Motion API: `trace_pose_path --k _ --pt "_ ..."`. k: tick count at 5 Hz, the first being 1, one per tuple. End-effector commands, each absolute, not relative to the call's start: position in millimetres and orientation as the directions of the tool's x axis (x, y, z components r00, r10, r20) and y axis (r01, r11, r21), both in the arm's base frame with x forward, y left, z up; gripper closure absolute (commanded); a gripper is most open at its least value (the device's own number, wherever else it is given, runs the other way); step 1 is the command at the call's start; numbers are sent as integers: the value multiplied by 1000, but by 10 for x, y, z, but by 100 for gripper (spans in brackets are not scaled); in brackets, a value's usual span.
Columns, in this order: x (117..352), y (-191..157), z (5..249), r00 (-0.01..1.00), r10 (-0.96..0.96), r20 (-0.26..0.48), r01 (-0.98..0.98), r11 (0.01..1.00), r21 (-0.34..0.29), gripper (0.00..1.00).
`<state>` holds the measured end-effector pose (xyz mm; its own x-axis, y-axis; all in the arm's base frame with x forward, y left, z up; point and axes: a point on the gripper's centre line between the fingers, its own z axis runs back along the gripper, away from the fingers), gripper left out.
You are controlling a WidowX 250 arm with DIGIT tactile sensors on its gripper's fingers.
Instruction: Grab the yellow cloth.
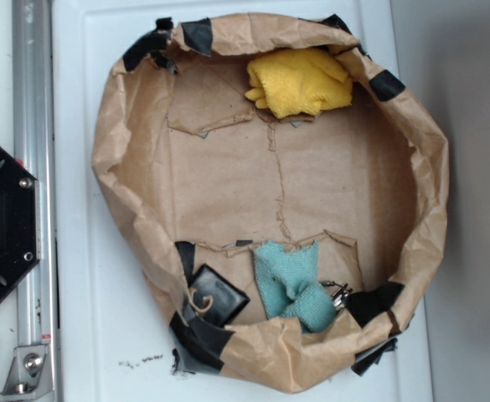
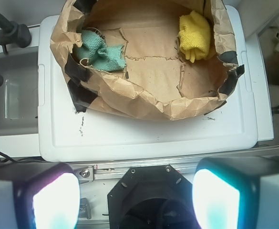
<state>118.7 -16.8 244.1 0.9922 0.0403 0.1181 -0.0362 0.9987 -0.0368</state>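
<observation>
White worktop (image 1: 102, 335) carries a crumpled brown paper basin (image 1: 110, 151) patched with black tape. Inside it lie 2 rags: the yellow cloth (image 1: 300, 81) bunched against one wall, and a teal cloth (image 1: 293, 285) at the opposite side beside a small black object (image 1: 218, 295). In the wrist view the gripper (image 2: 136, 195) hangs high above the basin, fingers (image 2: 56, 200) spread wide, holding nothing. Likely trouble: a descent close to the wall could snag or crush the paper rim, or pinch paper along with the rag.
</observation>
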Motion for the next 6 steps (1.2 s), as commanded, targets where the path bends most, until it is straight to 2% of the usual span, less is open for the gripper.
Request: trace_pose_path --k 1,2,3,4,5,6 --pt "1187 -168 2441 992 40 118 -36 999 -37 0" --pt "1686 -11 2126 950 289 115 -282 957 -74 0" --pt "2060 91 1858 880 440 180 -440 897 -40 0" --pt "2403 193 1451 815 526 243 -546 838 16 0" --pt "2621 349 1129 848 488 206 -507 860 51 0" --pt "2835 405 777 929 349 122 -359 931 70 0"
